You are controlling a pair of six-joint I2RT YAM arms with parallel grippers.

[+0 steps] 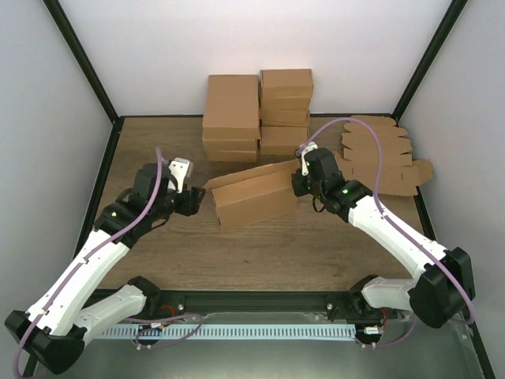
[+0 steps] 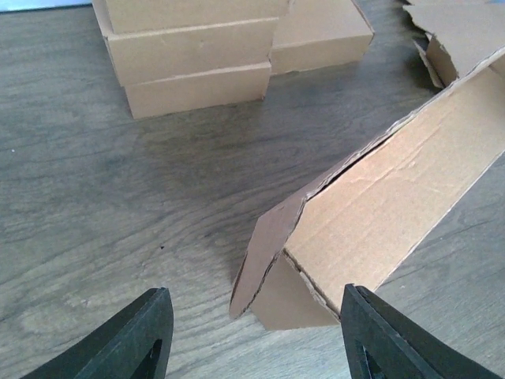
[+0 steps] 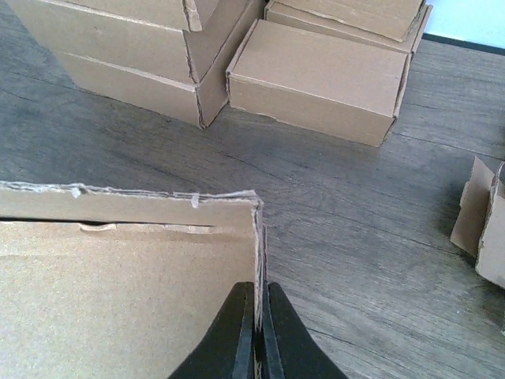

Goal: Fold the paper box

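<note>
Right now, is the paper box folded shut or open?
Partly folded, not shut: the paper box has long walls raised, its inside shows, and one end flap stands out loose.

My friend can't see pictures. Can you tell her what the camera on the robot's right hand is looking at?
The right gripper pinches the thin end edge of the paper box, its black jaws shut tight on the cardboard. Behind it, on the wooden table, sit stacked brown cardboard boxes.

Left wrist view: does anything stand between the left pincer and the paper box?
Nothing visible. The open left pincer faces the paper box's end directly; the stacked boxes sit farther back.
</note>
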